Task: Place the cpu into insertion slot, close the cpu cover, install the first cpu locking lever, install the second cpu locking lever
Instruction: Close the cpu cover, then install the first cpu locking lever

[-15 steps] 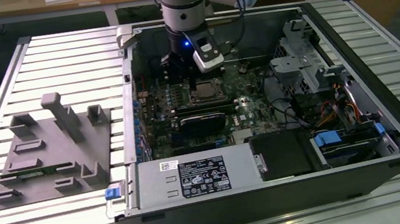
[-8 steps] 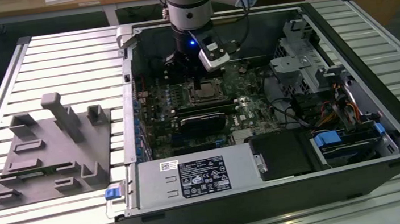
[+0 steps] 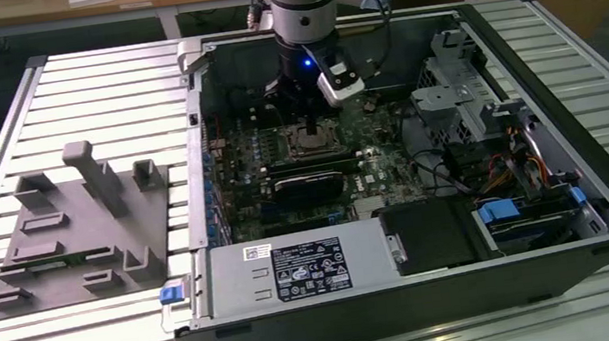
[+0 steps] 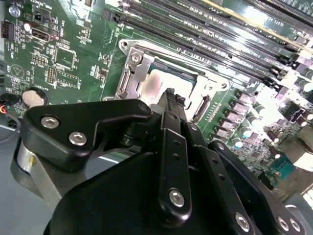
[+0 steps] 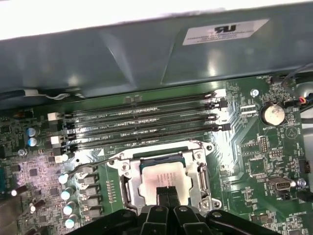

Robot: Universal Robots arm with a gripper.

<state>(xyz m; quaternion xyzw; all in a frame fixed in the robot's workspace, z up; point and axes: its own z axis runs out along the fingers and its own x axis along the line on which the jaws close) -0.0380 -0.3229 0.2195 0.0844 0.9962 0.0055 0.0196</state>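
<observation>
Fingers [image 5: 162, 197] clenched empty, tips over cpu [image 5: 156, 178] seated in socket; cpu cover [image 5: 131, 171] looks down, one locking lever [image 5: 90, 168] looks unlatched

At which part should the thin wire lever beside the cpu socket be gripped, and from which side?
Probably the lever's hooked free end, taken from above, pinching across the wire: that end juts clear of the cpu cover, and capacitors beside it likely block a sideways approach.

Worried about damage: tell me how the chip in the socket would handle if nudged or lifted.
The chip looks thin, flat and rigid, so probably light and won't roll. Its smooth metal face may be slippery. Seated inside the metal frame, it likely won't slide sideways.
</observation>
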